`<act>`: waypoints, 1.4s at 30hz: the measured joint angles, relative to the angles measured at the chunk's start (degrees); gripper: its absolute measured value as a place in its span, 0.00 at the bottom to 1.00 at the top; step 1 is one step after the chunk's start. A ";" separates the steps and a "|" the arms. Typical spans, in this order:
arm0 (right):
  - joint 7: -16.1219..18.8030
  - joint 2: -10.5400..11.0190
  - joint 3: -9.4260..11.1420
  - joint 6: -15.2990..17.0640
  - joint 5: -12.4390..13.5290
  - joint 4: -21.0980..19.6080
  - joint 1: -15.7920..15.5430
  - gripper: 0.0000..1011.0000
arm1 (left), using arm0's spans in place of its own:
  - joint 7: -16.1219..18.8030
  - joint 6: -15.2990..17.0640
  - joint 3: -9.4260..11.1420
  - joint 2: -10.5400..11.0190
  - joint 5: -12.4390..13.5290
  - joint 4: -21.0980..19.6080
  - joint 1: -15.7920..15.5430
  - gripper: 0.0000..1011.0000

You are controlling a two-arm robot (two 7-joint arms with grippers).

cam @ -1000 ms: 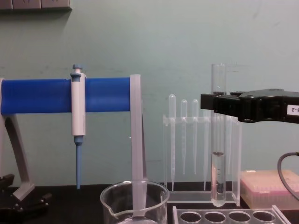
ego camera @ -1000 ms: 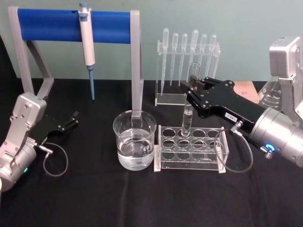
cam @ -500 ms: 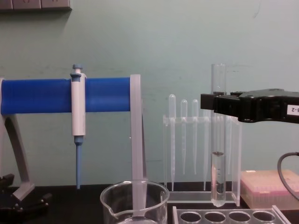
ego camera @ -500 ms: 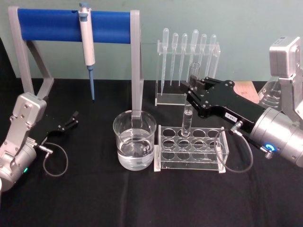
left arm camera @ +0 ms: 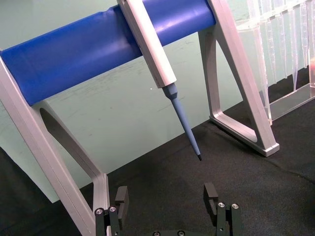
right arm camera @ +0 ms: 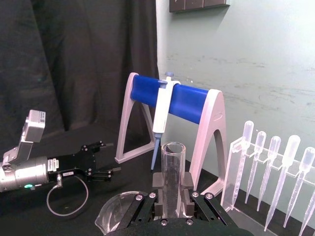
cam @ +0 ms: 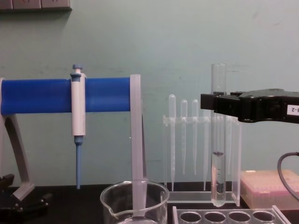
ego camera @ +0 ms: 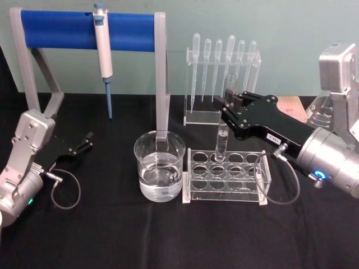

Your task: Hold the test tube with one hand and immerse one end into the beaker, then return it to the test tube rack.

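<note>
Vertically, the test tube (cam: pixel 218 154) stands between the right gripper's (ego camera: pixel 229 102) fingers (right arm camera: pixel 186 187).

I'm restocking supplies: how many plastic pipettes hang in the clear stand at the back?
6 pipettes hang bulb-up in one row in the clear stand behind the test tube rack. The right pincer covers the lower ends of the rightmost ones; none seems fully hidden.

Clear test tube (cam: pixel 218 158), partly filled, hangs upright just above the rack (ego camera: pixel 224 194), near the half-full beaker (ego camera: pixel 159 165).
</note>
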 joint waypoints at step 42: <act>0.39 -0.68 -1.08 0.33 -0.33 0.09 1.82 0.22 | 0.00 0.00 0.00 0.00 0.00 0.00 0.00 0.99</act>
